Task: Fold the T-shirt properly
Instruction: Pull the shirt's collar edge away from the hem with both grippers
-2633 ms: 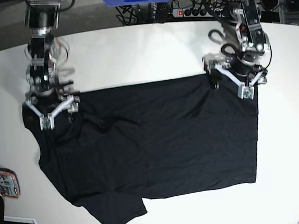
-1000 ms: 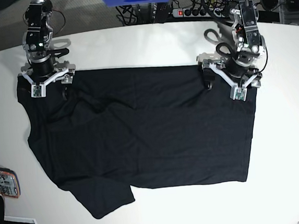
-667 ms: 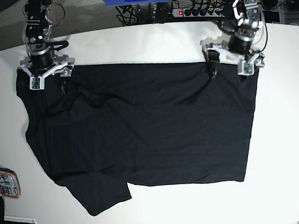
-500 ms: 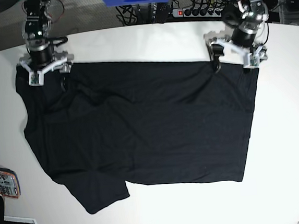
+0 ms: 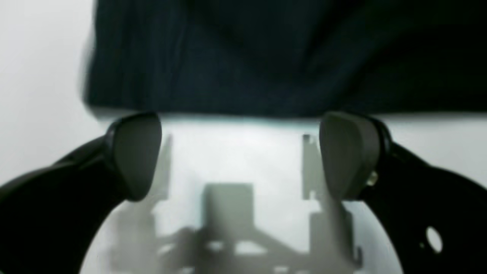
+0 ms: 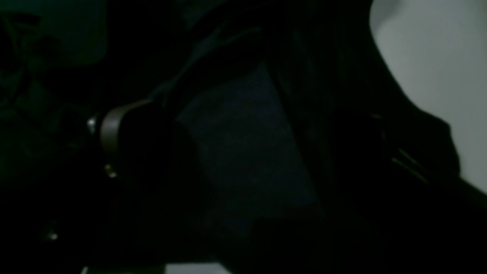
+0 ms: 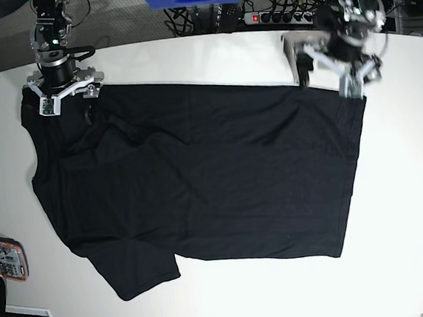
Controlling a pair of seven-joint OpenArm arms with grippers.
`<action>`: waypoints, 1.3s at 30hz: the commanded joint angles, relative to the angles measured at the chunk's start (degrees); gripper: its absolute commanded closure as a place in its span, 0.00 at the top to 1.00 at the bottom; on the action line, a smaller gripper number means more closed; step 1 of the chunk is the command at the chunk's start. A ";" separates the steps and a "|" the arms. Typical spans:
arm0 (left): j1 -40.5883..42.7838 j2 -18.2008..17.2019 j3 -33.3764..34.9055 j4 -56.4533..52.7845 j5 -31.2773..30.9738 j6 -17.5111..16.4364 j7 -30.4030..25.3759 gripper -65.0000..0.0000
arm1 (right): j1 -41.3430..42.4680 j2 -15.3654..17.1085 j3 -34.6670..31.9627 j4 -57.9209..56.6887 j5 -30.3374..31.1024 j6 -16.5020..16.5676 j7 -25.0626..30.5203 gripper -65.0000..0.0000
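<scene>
Shirt position: plain black short-sleeved cloth T-shirt (image 7: 198,174) lies spread on the white worktop (image 7: 406,186), far edge up near the back, one sleeve poking out at the near left corner.
Change over the last seconds: both arms have dragged the far edge back toward the rear of the worktop, and the body of the cloth has gone flatter, with fewer ridges near the left side of the base view.
Left hand (image 7: 334,64): released; in its wrist view the two grey pads (image 5: 137,152) stand wide apart over bare worktop, with the shirt's hem just beyond them and nothing between. A moment ago it sat on the cloth corner; now it is off it.
Right hand (image 7: 63,90): at the other far corner, over the cloth. Its wrist view is nearly all dark fabric, but it is open and grips nothing.
Meaning for the task: this looks like the end of a flatten-and-stretch step, so no fold is made yet.
Likely next: pick up one side or a sleeve and bring it across.
</scene>
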 commanded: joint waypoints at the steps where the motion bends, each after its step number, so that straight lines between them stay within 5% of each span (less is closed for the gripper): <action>1: -2.93 -0.82 -0.43 2.10 -0.32 0.51 1.46 1.00 | -2.36 -0.06 -0.50 -1.79 -7.13 -0.50 -13.28 1.00; 4: -8.56 -2.40 0.72 -0.09 1.09 0.42 4.28 1.00 | -2.36 -0.06 -0.50 -1.79 -7.13 -0.50 -13.28 1.00; 14: -16.29 -5.39 10.56 -27.43 4.78 0.42 -11.55 1.00 | -2.27 -1.02 -1.29 -1.79 -7.13 -0.50 -13.64 1.00; 32: -1.26 -5.39 5.11 -27.52 4.25 0.42 -15.86 1.00 | -4.91 -1.02 -1.12 -1.79 -7.22 -0.50 -13.37 1.00; 39: 4.72 -5.04 4.85 -27.52 4.16 0.51 -23.24 1.00 | -7.02 -1.02 -1.12 -1.79 -7.31 -0.50 -13.37 1.00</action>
